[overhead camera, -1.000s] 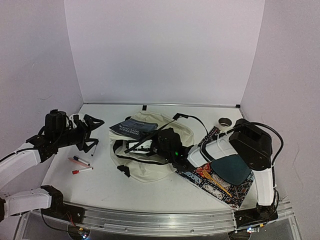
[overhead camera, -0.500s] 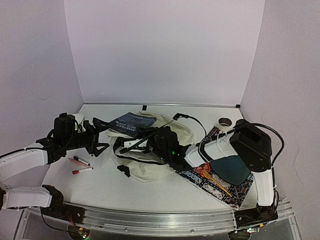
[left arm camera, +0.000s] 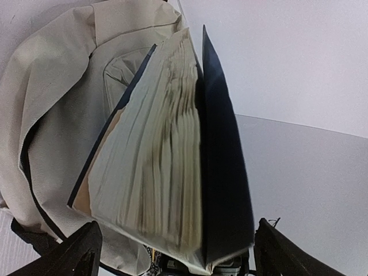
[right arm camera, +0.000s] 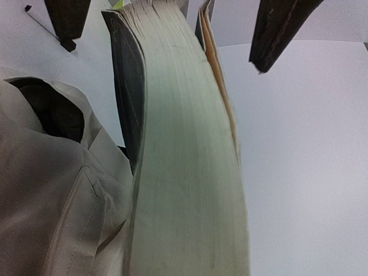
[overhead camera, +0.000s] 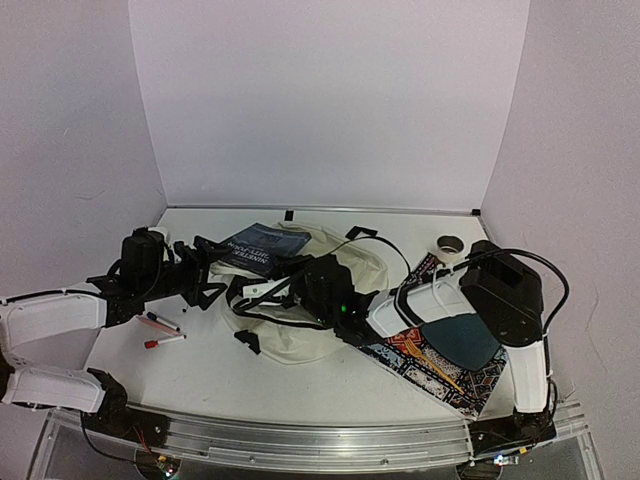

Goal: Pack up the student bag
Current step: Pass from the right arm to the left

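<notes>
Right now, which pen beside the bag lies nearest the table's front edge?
The red-capped pen; the blue-capped pen lies just behind it, farther from the front edge.

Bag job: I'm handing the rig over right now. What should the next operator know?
Left gripper: jaws open around the book, page edges fanned, no grip yet.
Right gripper: jaws either side of the book; whether it grips is unclear.
The book sits at the top of the bag, not inside. Several pens lie left of the bag.
Done: bag looks open.
Left: book in, then probably the pens.
</notes>
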You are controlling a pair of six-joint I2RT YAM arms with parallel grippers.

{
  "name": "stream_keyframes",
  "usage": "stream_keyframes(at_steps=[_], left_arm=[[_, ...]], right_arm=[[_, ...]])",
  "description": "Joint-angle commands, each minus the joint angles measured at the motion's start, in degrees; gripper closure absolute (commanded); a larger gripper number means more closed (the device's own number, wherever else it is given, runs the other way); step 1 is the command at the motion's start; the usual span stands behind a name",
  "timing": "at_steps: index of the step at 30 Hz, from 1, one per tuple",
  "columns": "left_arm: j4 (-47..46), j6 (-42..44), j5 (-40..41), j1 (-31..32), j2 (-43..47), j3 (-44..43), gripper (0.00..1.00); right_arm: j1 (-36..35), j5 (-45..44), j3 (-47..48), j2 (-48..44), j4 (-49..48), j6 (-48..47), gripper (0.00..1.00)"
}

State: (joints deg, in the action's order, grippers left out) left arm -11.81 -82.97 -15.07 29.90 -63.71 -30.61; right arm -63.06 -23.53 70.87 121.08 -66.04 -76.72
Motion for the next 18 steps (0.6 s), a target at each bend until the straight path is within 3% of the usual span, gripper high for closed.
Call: stream_keyframes(at_steps=[1, 8, 18], left_arm=[[-8.1, -2.7, 3.2, 1.9, -2.6, -0.5, 0.13], [-13.4, -3.9, 6.7, 2.6, -3.2, -0.1, 0.29], [-17.6, -4.7, 9.5, 2.7, -3.1, 2.7, 0.72]], right_arm=[[-0.8, -2.7, 3.8, -4.1, -12.5, -0.9, 1.0], [-1.2, -3.7, 3.3, -4.4, -13.4, -1.3, 1.0], [-2.3, -3.8, 3.2, -3.5, -14.4, -1.5, 1.0]])
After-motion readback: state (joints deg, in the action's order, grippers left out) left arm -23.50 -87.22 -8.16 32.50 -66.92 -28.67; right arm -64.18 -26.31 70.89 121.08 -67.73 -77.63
